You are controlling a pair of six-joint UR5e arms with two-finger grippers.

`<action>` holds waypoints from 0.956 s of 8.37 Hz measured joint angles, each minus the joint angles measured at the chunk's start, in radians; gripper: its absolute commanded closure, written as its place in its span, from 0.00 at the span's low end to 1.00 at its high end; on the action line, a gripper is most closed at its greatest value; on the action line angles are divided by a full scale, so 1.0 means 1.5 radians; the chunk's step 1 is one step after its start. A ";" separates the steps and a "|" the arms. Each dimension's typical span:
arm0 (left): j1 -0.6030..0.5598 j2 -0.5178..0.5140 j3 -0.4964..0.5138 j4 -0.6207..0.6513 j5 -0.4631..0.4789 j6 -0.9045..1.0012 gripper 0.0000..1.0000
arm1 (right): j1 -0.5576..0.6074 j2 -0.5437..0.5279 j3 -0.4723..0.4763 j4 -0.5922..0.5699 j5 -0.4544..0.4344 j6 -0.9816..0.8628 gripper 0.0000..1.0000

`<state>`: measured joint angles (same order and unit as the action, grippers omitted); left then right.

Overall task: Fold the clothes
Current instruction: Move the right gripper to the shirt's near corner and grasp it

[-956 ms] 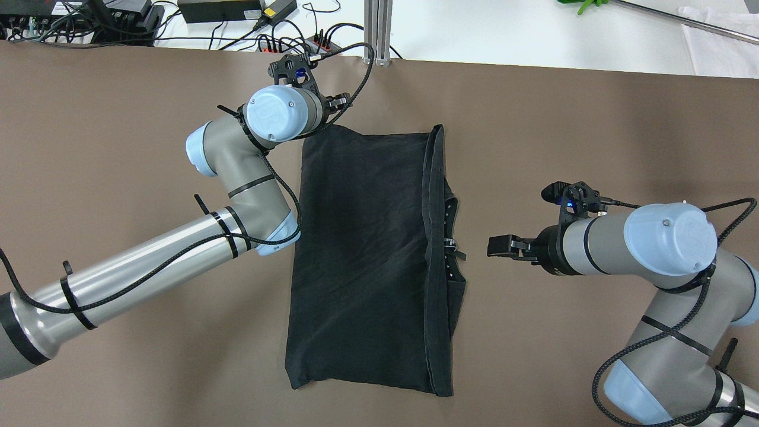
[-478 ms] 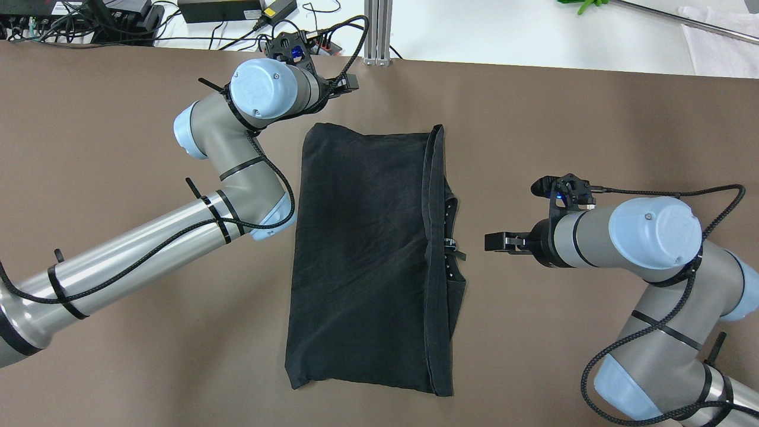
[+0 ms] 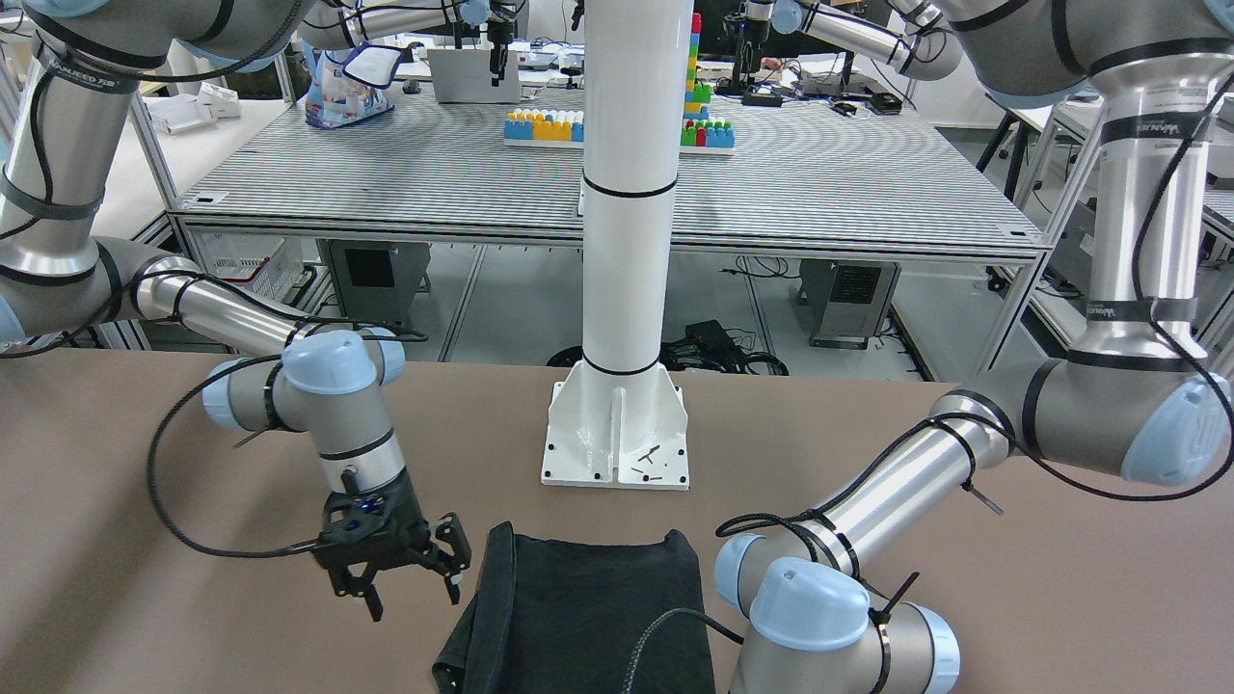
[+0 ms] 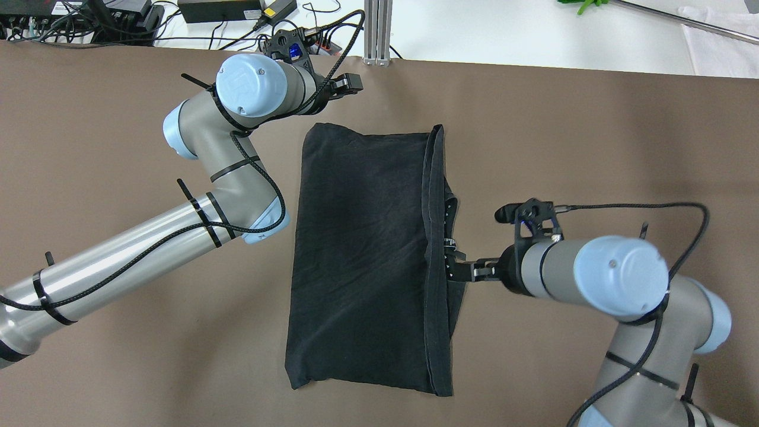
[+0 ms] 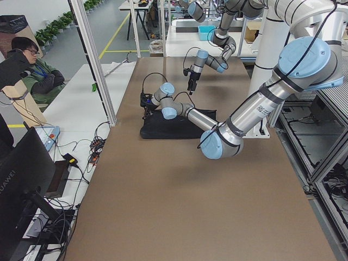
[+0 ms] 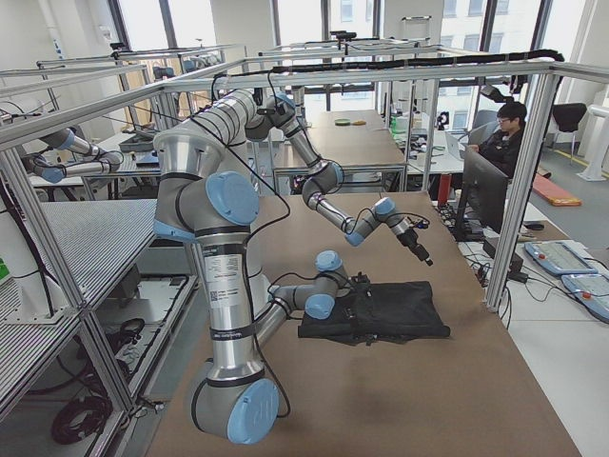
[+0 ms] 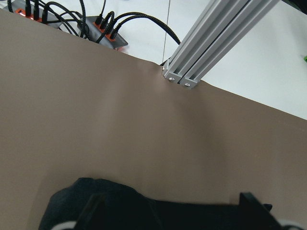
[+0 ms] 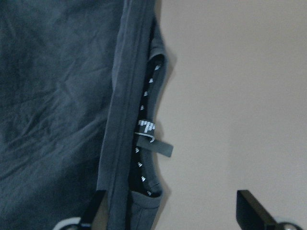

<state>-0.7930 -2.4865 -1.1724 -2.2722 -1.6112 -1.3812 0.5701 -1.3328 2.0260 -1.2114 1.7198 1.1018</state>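
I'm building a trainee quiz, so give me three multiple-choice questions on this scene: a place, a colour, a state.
1. Where is the right gripper? A) at the shirt's collar B) over the shirt's middle C) at its far left corner
2. What colour is the shirt? A) white B) black C) blue
3. The right gripper is: A) open B) shut on the shirt C) shut on nothing
Key: 1 A, overhead shows its tip at the collar; 2 B, black in every view; 3 A, its wrist view shows fingers wide apart.
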 measured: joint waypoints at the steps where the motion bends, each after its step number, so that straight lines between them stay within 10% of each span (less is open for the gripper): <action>1: 0.000 0.004 -0.006 0.000 -0.001 0.000 0.00 | -0.058 0.001 0.007 -0.002 -0.052 -0.006 0.06; 8: -0.003 0.033 -0.046 0.004 0.003 -0.004 0.00 | -0.261 0.002 0.010 -0.090 -0.238 -0.039 0.09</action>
<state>-0.7976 -2.4377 -1.2412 -2.2666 -1.6072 -1.3866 0.1781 -1.3303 2.0415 -1.3458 1.3630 1.0432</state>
